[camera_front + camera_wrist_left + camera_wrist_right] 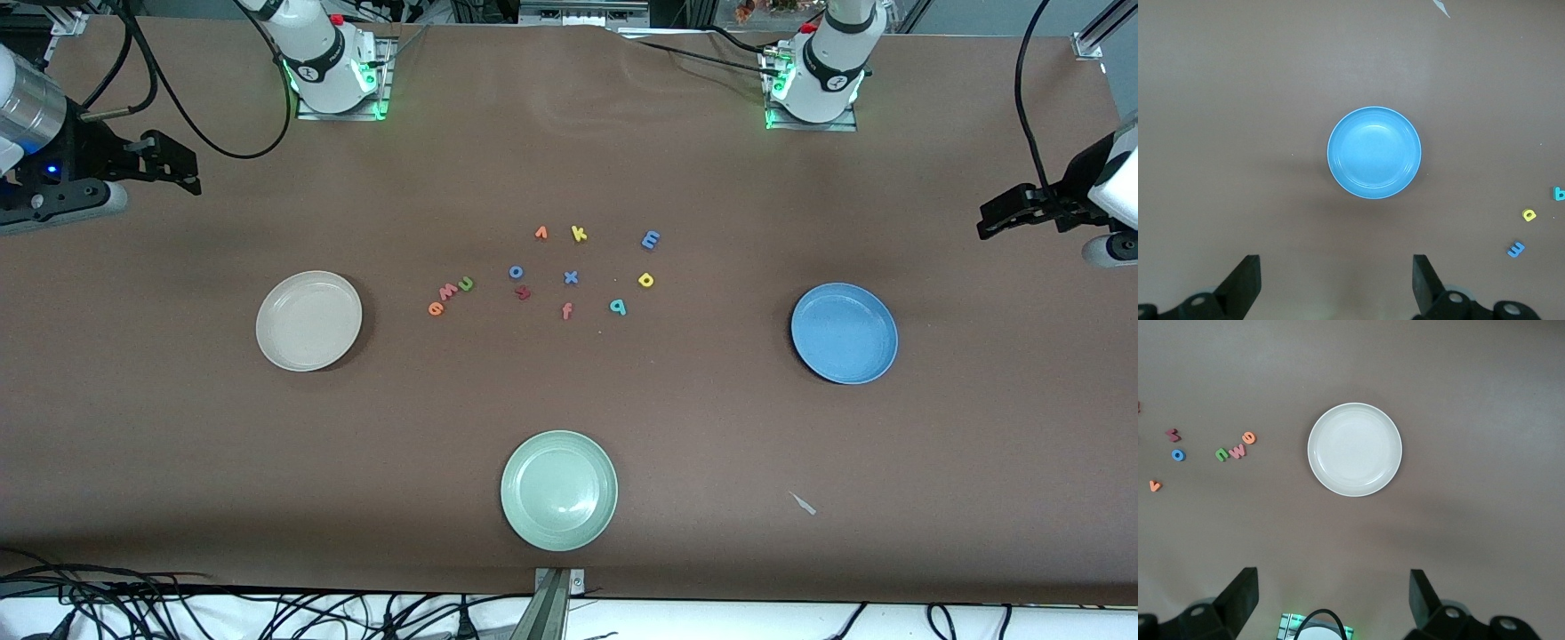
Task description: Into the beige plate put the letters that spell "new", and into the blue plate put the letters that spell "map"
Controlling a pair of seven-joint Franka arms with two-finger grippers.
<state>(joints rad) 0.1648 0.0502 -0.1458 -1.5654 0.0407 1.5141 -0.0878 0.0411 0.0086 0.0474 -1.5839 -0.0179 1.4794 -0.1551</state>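
**Brown counter, letters unsorted**

Front view: counter [569,160]; beige plate [308,321] at nine o'clock of the letter cluster, blue plate [844,333] at three, green plate [558,490] at six. Green n [465,284], salmon w [447,292], orange e [436,308] touching in a row; blue m [651,239], yellow p [646,280], teal a [618,307] near each other.

Left wrist view: left hand [1337,283] released, over the counter by the empty blue plate.

Right wrist view: right hand [1333,600] released, over the counter by the empty beige plate.

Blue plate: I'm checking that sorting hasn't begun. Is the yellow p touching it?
Apart. The left wrist view shows bare table between the blue plate and the yellow p.
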